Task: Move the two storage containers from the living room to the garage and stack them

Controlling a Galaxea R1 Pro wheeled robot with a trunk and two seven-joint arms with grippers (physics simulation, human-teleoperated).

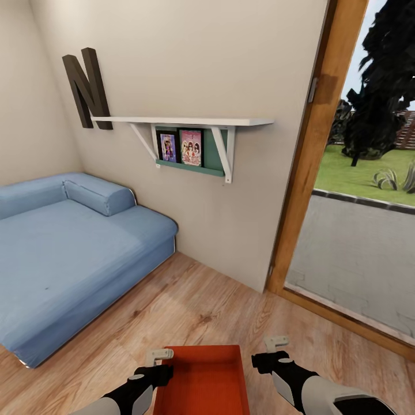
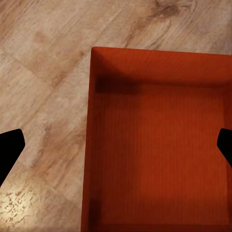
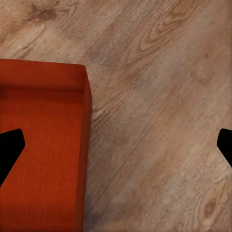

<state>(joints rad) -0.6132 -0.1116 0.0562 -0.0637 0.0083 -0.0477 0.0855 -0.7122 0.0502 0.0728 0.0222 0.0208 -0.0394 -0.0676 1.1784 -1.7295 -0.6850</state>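
Living room | one storage container (image 1: 203,377) lay on wood-plank floor (image 1: 190,311) between both arms | left pincer (image 1: 159,357) released over its wall | right pincer (image 1: 275,344) released beside it | sofa (image 1: 63,253) at left

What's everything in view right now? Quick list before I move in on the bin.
storage container: one, red-orange, open-topped and bare inside, on the wood floor between the two grippers
wood-plank floor: light brown, living room
sofa: one, blue, against the wall at left
letter N: one, dark, on the wall above the sofa
wall shelf: one, white, with a green rack under it holding two picture covers
door frame: wooden, at right, open to grey paving, grass and trees
left gripper: fingers open, beside the container's left wall
right gripper: fingers open, right of the container, apart from it
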